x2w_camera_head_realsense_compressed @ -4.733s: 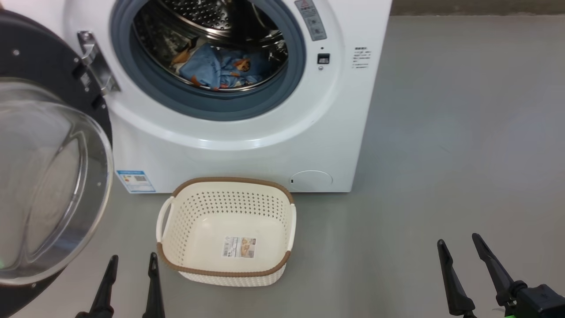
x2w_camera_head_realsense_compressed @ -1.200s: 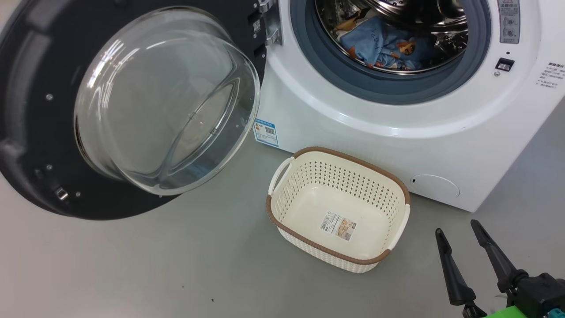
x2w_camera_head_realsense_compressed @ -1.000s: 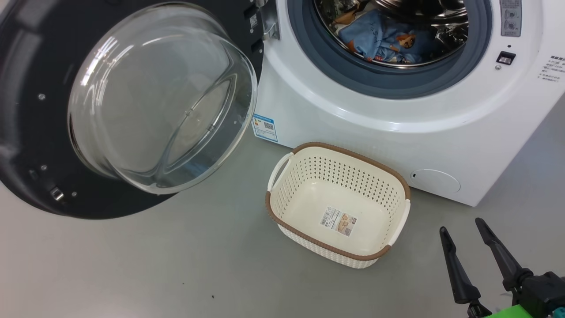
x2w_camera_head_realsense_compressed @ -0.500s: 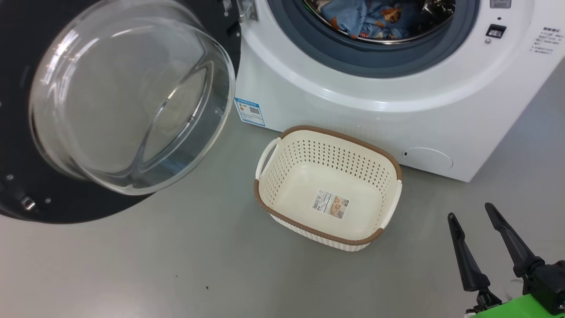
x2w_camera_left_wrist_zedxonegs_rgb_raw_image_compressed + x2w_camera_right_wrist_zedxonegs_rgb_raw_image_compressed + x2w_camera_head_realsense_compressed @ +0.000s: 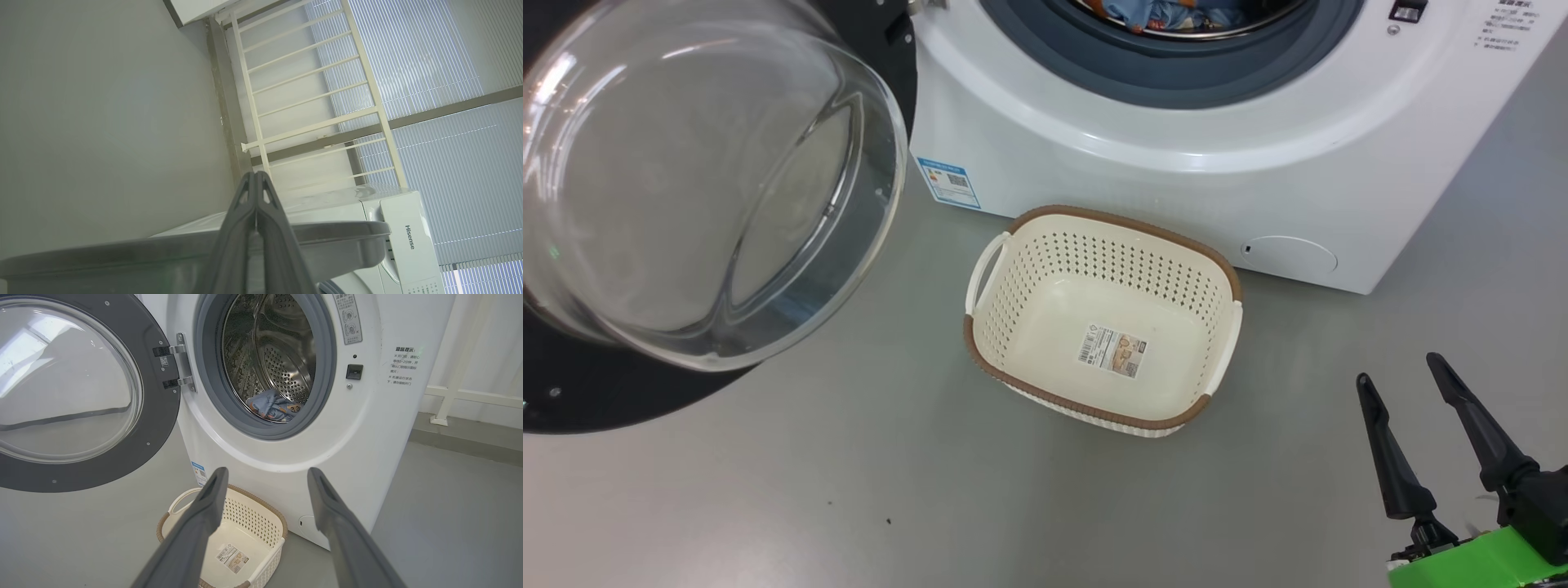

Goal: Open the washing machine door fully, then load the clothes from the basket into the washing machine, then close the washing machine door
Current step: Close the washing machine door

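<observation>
Grey floor point(image 5: 849, 490), cream basket point(image 5: 1094, 261), door point(image 5: 686, 188) open

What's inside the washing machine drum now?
The clothes, blue printed fabric, lie low in the washing machine drum. The grey gasket covers the drum's front floor, so anything there cannot be seen.

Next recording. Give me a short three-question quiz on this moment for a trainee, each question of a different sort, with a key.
1. Fill in: the washing machine door stands ____.
2. True or false: the basket holds clothes.
3. Where do the clothes lie? A: in the basket. B: in the drum of the washing machine. C: draped over the washing machine door.

Key
1. open
2. False: it is empty but for the sticker on its bottom.
3. B
</observation>
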Robot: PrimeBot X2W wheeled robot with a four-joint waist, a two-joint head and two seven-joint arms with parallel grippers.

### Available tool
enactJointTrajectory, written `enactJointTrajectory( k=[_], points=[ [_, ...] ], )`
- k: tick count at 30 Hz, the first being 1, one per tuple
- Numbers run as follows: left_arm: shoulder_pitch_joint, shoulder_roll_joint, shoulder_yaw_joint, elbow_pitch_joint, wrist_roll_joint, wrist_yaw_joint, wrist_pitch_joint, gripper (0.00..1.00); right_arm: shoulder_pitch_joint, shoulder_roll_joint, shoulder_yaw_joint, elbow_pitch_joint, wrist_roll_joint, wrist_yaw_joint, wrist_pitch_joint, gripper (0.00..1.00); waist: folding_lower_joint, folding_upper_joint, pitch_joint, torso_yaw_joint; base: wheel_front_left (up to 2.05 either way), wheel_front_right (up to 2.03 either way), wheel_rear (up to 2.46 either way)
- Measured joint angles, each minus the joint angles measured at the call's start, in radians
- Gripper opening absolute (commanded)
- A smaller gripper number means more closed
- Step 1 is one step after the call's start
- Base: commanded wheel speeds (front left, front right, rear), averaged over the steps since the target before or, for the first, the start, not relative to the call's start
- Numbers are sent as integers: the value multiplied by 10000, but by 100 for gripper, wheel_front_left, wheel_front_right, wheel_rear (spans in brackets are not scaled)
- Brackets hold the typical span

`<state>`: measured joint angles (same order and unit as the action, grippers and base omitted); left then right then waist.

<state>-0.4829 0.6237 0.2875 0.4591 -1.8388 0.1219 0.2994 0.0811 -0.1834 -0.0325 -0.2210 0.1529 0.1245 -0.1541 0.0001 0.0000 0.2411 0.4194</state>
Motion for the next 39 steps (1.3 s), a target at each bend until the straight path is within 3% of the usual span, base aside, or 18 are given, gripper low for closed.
enactJointTrajectory(
  k=[21,39],
  points=[
    [-198,219,-644,280,422,-54,815,0,-225,-69,-61,2,61,0,-23,100,-1,0,428,-283,0,0,0],
    [842,-12,-598,-1014,-226,-736,2280,0,-233,-69,-81,2,71,0,-63,100,-1,0,347,-47,0,0,0]
  ],
)
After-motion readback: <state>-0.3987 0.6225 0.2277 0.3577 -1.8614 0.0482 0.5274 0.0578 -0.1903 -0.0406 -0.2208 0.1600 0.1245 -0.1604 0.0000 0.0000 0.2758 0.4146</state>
